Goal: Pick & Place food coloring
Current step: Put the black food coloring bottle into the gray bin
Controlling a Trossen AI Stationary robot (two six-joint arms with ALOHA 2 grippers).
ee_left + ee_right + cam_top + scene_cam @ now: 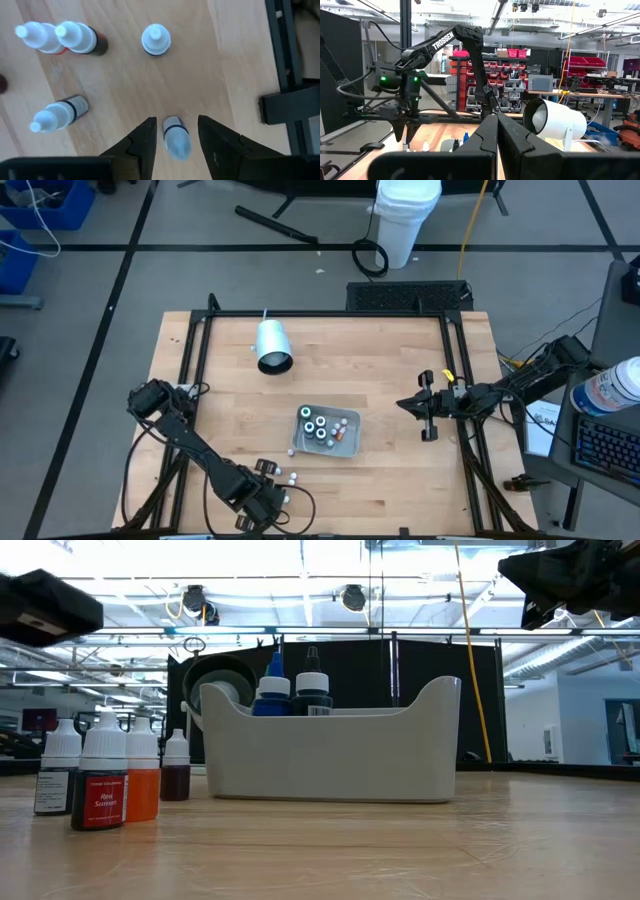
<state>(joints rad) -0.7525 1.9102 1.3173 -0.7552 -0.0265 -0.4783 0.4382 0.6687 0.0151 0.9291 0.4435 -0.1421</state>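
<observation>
Left gripper (175,140), fingers parted, straddles one upright food coloring bottle (176,137) near the table's front edge; nothing is gripped yet. Five more bottles (156,39) stand close by. Step: grasp. Next: close, lift, carry to the tray (348,442). Right gripper (428,408) waits closed, empty.

tiny white-capped food coloring bottles (156,40), mostly upright

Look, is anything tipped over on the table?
No. The white lamp stands behind the tray, its dark mouth showing. Five food coloring bottles stand upright, loose on the wood outside the tray; the open left gripper straddles a sixth bottle.
</observation>
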